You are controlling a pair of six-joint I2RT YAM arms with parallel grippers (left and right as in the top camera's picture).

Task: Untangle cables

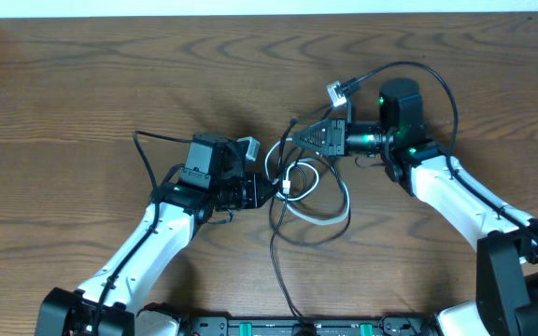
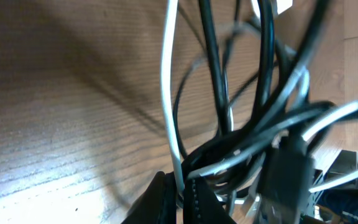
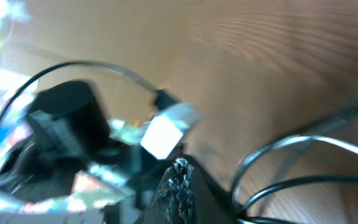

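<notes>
Closest to the left wrist lens, the left gripper [image 2: 184, 198] is pinched tight on the white cable [image 2: 166, 93], which rises from the jaws toward 12 o'clock. Just beyond, at 1 to 3 o'clock, the black cables [image 2: 211, 74] cross and wrap it in a dense knot. On the other wrist, the right gripper [image 3: 180, 180] is closed too, but blur hides whether any cord is caught in it; thin dark strands curve away at 4 o'clock. Farther off, seen from overhead, both grippers meet over the middle of the table [image 1: 82, 84], the left one entering from 7 o'clock and the right from 3 o'clock. Between and below their tips the white loop lies interlaced with black loops, and one black cord trails off to 6 o'clock. By my judgement the untangling has barely begun. No cord lies apart on its own, and every crossing is left to undo.
</notes>
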